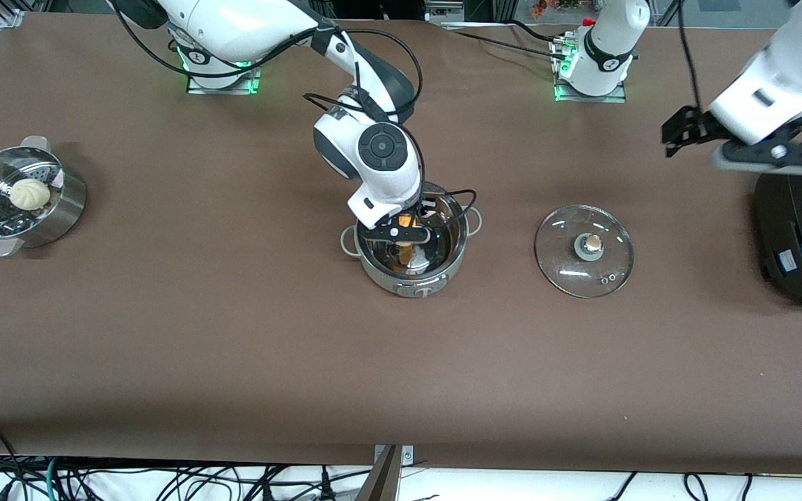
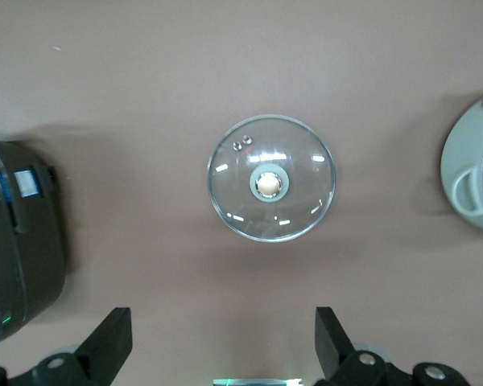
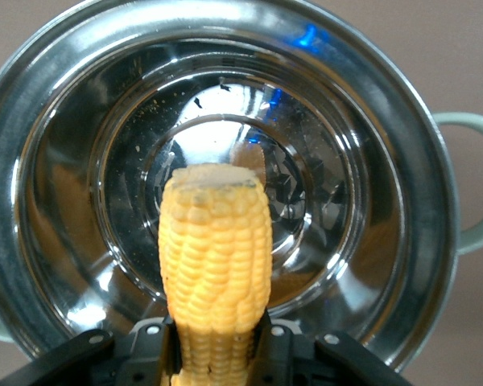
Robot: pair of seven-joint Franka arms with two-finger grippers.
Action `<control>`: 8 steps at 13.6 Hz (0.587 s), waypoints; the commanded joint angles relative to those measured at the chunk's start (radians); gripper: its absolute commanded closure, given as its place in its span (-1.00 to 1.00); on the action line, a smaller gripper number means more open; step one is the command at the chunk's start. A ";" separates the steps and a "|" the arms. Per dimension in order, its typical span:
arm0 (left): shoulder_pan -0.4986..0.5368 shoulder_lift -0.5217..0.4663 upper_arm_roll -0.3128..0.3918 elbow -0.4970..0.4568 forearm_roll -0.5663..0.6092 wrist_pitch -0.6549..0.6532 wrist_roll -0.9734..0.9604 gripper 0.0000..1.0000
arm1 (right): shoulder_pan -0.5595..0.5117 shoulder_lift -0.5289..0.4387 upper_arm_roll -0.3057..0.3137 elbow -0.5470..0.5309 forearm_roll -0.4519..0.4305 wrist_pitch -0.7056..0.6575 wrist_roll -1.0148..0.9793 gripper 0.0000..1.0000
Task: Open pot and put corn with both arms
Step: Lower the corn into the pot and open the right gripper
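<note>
The steel pot [image 1: 411,252] stands open at the table's middle. Its glass lid [image 1: 584,250] with a tan knob lies flat on the table beside it, toward the left arm's end. My right gripper [image 1: 411,233] is shut on the yellow corn [image 3: 215,257] and holds it upright inside the pot's mouth [image 3: 80,161], blunt end down, above the pot's floor. My left gripper [image 1: 679,132] is open and empty, raised over the table near the black appliance. Its wrist view looks down on the lid [image 2: 270,178].
A perforated steel steamer [image 1: 39,209] with a white bun [image 1: 30,193] stands at the right arm's end. A big black appliance [image 1: 801,229] stands at the left arm's end, also in the left wrist view [image 2: 20,241].
</note>
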 commanded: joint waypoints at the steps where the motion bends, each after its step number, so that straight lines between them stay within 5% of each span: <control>1: 0.007 0.034 -0.003 0.061 -0.020 -0.032 -0.092 -1.00 | 0.016 0.035 0.001 0.036 -0.019 0.002 0.018 0.87; 2: 0.007 0.036 -0.002 0.064 -0.024 -0.024 -0.094 -1.00 | 0.016 0.037 0.001 0.036 -0.019 0.002 0.018 0.58; 3: 0.006 0.045 -0.003 0.052 -0.026 -0.016 -0.092 -1.00 | 0.016 0.043 0.001 0.036 -0.019 0.002 0.020 -0.17; 8: 0.022 0.034 -0.012 0.026 -0.097 0.051 -0.089 -1.00 | 0.040 0.049 -0.011 0.035 -0.033 0.013 0.020 -0.65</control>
